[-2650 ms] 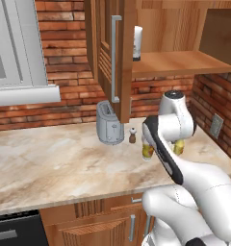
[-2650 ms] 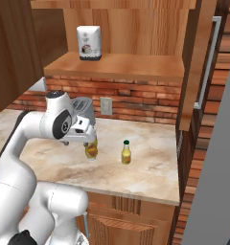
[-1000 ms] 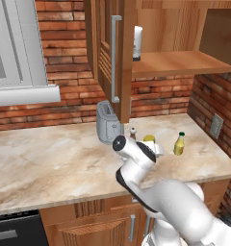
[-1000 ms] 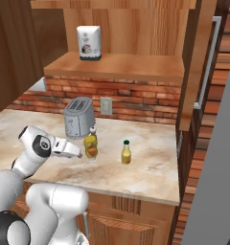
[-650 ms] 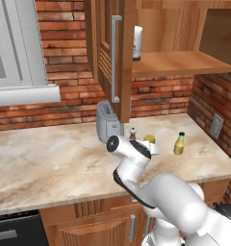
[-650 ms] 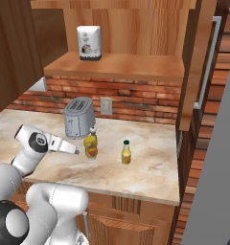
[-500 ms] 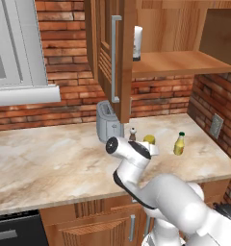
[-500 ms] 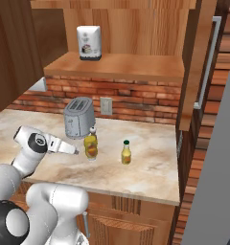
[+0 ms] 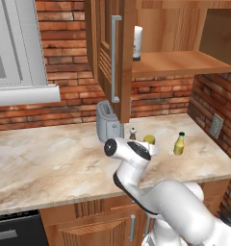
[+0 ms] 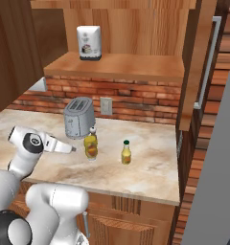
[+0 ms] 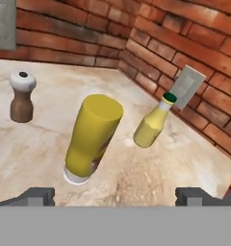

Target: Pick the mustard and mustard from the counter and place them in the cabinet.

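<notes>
Two mustard bottles stand on the beige counter [image 10: 145, 167]. The dull-yellow cylinder mustard [image 11: 92, 137] [image 10: 90, 147] [image 9: 148, 139] stands upright just ahead of my gripper [image 11: 115, 198] [image 10: 73, 149]. The gripper is open and holds nothing, with one fingertip [image 11: 38, 196] on each side low in the hand view. The slim mustard [image 11: 153, 127] [image 10: 126, 152] [image 9: 179, 143] with a dark green tip stands further right, apart from the first. Above, the wooden cabinet's shelf [image 9: 180, 62] [image 10: 136, 67] is open to view, its slatted door [image 9: 108, 62] swung out.
A small brown shaker [image 11: 21, 96] [image 9: 133, 133] stands just left of the cylinder, and a grey toaster [image 10: 78, 117] [image 9: 109, 127] behind it. A white package [image 10: 89, 43] [image 9: 137, 43] sits on the cabinet shelf. A wall outlet [image 11: 187, 86] is on the brick corner.
The arm has swung down from above the bottles to counter height, and the hand now points level at the dull-yellow mustard. The jaws stayed open and the bottles have not moved.
</notes>
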